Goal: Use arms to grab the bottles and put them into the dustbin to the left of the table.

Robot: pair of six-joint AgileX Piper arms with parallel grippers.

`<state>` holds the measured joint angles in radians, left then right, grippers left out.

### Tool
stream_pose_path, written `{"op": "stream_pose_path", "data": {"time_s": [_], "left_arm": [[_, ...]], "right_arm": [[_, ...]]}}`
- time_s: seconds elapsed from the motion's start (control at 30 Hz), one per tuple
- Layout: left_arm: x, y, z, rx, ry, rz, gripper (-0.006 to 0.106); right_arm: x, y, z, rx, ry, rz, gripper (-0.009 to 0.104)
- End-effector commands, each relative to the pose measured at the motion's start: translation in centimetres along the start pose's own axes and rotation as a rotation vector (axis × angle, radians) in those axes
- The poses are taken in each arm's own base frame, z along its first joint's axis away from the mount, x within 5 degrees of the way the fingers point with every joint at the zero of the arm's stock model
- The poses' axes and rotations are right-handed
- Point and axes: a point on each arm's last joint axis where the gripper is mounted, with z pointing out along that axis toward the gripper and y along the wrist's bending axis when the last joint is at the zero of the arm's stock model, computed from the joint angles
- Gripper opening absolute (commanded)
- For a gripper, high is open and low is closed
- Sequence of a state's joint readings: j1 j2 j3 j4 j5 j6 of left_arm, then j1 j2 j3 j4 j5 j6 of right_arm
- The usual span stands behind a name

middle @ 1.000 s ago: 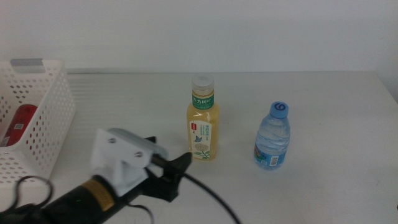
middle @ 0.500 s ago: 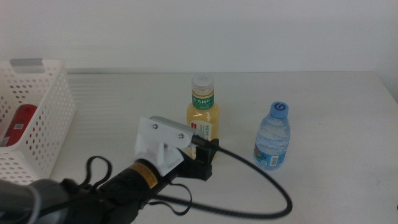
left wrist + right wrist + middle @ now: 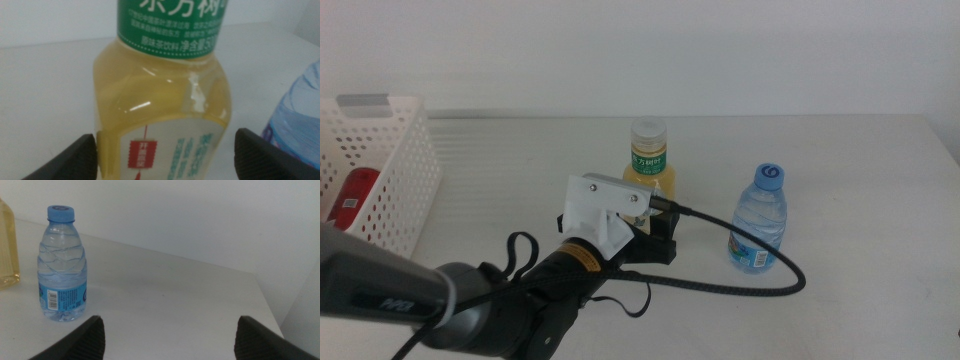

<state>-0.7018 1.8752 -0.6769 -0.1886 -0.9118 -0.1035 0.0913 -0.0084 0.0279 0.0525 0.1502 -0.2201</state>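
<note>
The yellow tea bottle (image 3: 649, 166), white cap and green label, stands upright mid-table. My left gripper (image 3: 656, 238) has reached it from the lower left and hides its lower body. In the left wrist view the tea bottle (image 3: 162, 105) fills the gap of my left gripper (image 3: 165, 152), whose jaws are open on either side of it. The clear blue-capped water bottle (image 3: 759, 220) stands upright to the right, untouched. The right wrist view shows that water bottle (image 3: 62, 265) well ahead of my open, empty right gripper (image 3: 170, 332), which is outside the middle view.
The white perforated dustbin (image 3: 395, 190) stands at the table's left edge with a red can (image 3: 350, 200) lying inside. The left arm's black cable (image 3: 760, 275) loops over the white table (image 3: 520, 150) in front of the water bottle.
My left arm has swung right and forward from the front-left of the table until its jaws came around the tea bottle. Both bottles kept their places.
</note>
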Motion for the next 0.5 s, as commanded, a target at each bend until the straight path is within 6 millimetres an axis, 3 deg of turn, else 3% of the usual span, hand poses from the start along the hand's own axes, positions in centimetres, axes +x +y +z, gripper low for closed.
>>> {"op": "stream_pose_path", "data": {"time_s": [0.0, 0.47], "left_arm": [[-2.6, -0.8, 0.4, 0.032, -0.152, -0.008, 0.089], [-1.3, -0.6, 3.2, 0.016, -0.239, -0.008, 0.089]], "right_arm": [[-1.0, -0.2, -0.3, 0.029, -0.107, -0.015, 0.068], [-1.0, -0.2, -0.3, 0.029, -0.107, -0.015, 0.068]]}}
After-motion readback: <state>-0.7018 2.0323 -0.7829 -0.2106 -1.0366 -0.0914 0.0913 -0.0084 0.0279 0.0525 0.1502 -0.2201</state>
